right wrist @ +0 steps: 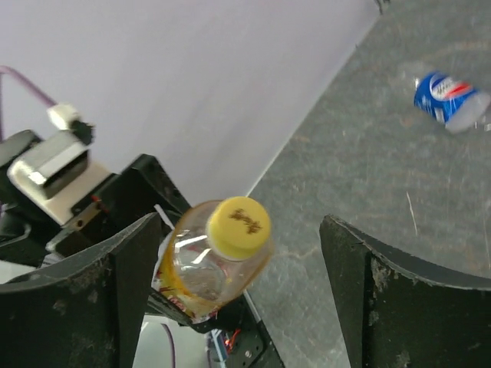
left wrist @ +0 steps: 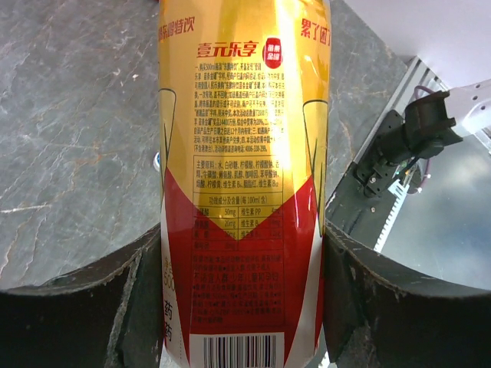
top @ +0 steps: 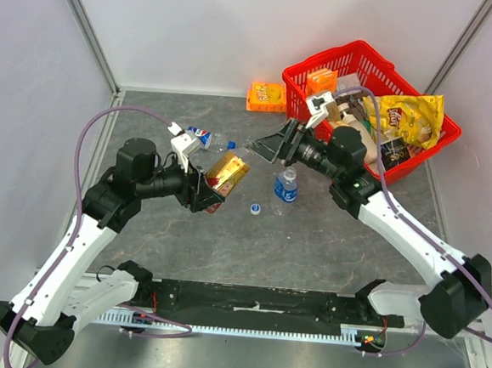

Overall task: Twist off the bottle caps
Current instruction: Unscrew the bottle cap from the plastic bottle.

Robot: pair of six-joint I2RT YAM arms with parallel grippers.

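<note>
With left pincer (top: pixel 207 195) pinching the amber bottle (left wrist: pixel 244 153) tilted above the bench (top: pixel 327 241) and right pincer (top: pixel 262 148) spread wide, yellow cap (right wrist: pixel 239 226) between its fingers untouched, best centre on the cap, close square on its rim, then twist with the left grip tight.
</note>
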